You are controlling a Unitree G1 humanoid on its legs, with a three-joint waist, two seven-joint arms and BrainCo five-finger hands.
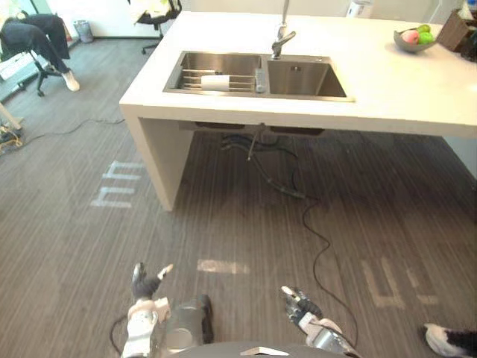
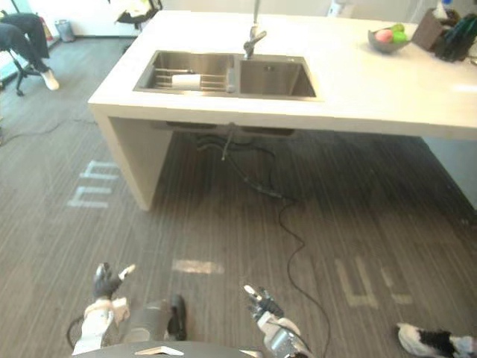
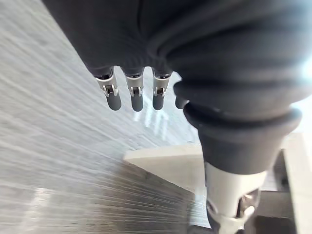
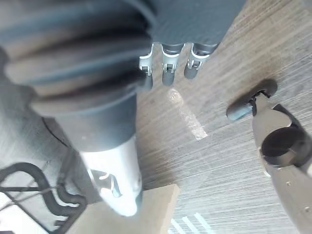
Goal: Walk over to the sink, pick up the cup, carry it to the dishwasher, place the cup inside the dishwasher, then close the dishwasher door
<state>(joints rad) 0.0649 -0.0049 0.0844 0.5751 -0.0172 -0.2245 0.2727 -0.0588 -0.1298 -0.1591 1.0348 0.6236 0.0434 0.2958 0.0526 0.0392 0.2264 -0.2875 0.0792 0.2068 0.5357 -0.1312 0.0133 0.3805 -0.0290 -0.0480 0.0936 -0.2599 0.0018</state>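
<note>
Two hands were observed, both empty. The left hand (image 1: 145, 287) and the right hand (image 1: 302, 304) hung low over the floor (image 1: 223, 224). The left fingers (image 3: 113, 97) and the right fingers (image 4: 168, 73) were apart and relaxed, clamped on nothing. This posture was judged suited to walking rather than grasping.

The cup (image 1: 216, 82), white, lay on its side on a wire rack (image 1: 190, 78) across one basin of the sink (image 1: 305, 78). It was well ahead of the fingers, out of reach, about midway between the two hands. The rack presumably served for draining.

The sink was set into the white table (image 1: 387, 89). A fruit bowl (image 1: 414, 41) stood far beyond the right fingers and was not concerned.

Assessment: the approach stage was in hand and the pick-up had not begun.
</note>
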